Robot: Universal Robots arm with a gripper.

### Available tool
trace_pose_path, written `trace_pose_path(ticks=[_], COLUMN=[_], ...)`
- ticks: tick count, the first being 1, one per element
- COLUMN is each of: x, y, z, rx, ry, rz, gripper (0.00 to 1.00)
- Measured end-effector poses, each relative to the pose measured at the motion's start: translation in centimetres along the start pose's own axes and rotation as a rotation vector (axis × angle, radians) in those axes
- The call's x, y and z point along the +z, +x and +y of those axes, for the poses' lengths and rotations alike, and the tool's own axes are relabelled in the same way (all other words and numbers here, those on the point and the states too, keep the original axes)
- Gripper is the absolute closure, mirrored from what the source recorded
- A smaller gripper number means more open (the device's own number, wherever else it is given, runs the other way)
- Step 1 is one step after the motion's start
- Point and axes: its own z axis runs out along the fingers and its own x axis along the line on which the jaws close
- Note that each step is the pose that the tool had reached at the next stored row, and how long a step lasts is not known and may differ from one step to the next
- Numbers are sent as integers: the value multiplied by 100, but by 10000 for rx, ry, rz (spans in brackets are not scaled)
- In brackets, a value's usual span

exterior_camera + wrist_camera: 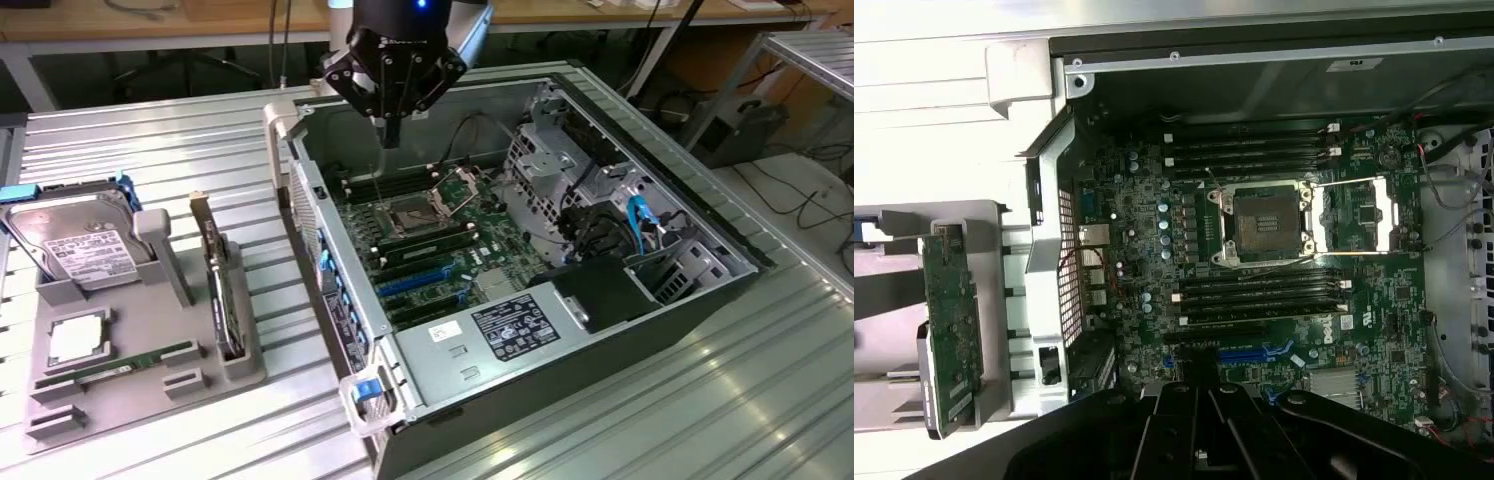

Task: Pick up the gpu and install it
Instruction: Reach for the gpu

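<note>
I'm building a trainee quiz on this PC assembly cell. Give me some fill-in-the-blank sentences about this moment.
1. The gripper hangs over the open computer case with its jaws ____.
2. The gpu stands in the gray holder, ____ the case.
3. The hard drive sits to the exterior view's ____ of the gpu.
Missing words: shut; outside; left.

Black angular end effector (pixel 390 138), small blue light (pixel 422 5) above.
</note>
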Motion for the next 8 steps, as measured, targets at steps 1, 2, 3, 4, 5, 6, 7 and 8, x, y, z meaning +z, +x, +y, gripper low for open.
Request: trace_pose_path(ticks=[1, 2, 3, 4, 5, 6, 7, 8], x=[-2, -3, -4, -7, -8, -10, -11, -12], y=[58, 104, 148, 228, 276, 340, 394, 433], z=[-5, -8, -12, -19, -23, -29, -34, -37], rx=[-2, -1, 0, -2, -1, 0, -2, -2], ry=[2, 0, 0, 1, 0, 0, -1, 0], rz=[-1, -1, -2, -1, -1, -1, -2, -2], gripper=[89, 89, 89, 89, 89, 89, 89, 89])
